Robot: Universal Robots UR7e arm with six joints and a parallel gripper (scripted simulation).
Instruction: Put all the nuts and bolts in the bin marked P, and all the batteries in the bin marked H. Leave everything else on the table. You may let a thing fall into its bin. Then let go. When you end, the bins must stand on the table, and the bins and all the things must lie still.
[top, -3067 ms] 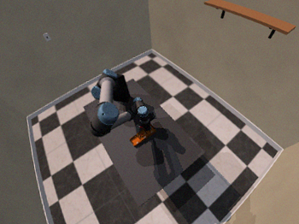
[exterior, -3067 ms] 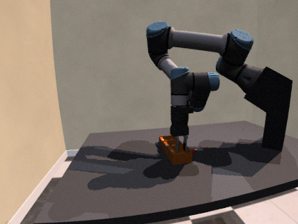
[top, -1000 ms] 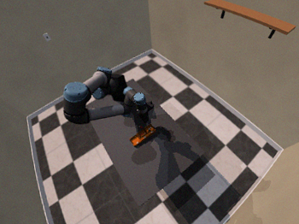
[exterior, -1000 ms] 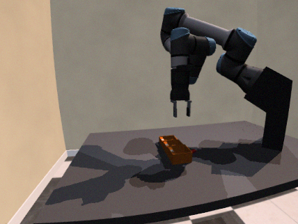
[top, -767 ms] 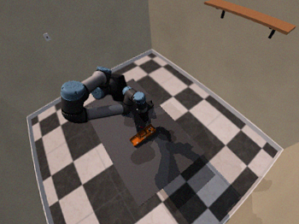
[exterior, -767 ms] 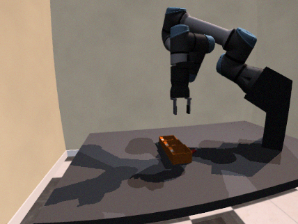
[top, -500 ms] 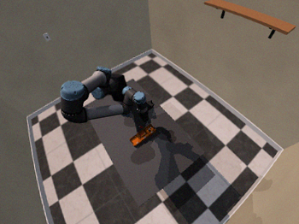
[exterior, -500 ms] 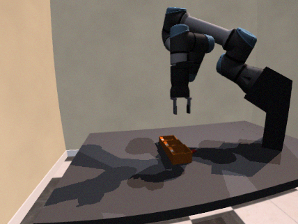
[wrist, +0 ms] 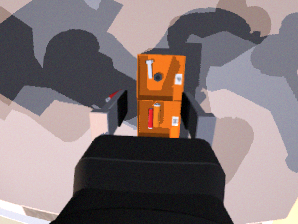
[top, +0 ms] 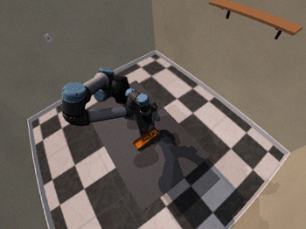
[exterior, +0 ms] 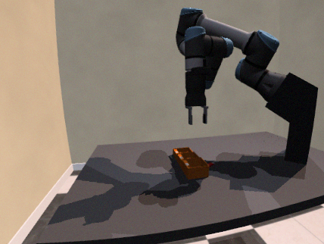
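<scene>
Below the spread fingers (exterior: 197, 115), well apart from them, the orange bins (top: 146, 138) (exterior: 190, 164) (wrist: 161, 95) stand on the table (top: 126, 172) (exterior: 125, 212) (wrist: 60, 120), a bolt (wrist: 150, 69) inside one.

UR7e arm (top: 107, 114) (exterior: 227, 30) bent over the orange bins, gripper (top: 144, 130) (exterior: 198, 123) (wrist: 154, 102) open above them.
From its base, the arm rises higher than the orange bins and folds at the elbow, and its wrist (top: 143, 102) (exterior: 195, 49) drops the gripper nearly upright over them. The two fingers stand wide apart with nothing between them, well above the bins in the exterior view; in the wrist view they flank the bins on either side. From the top, the fingertips look partly hidden, so their exact place there is hard to tell.
</scene>
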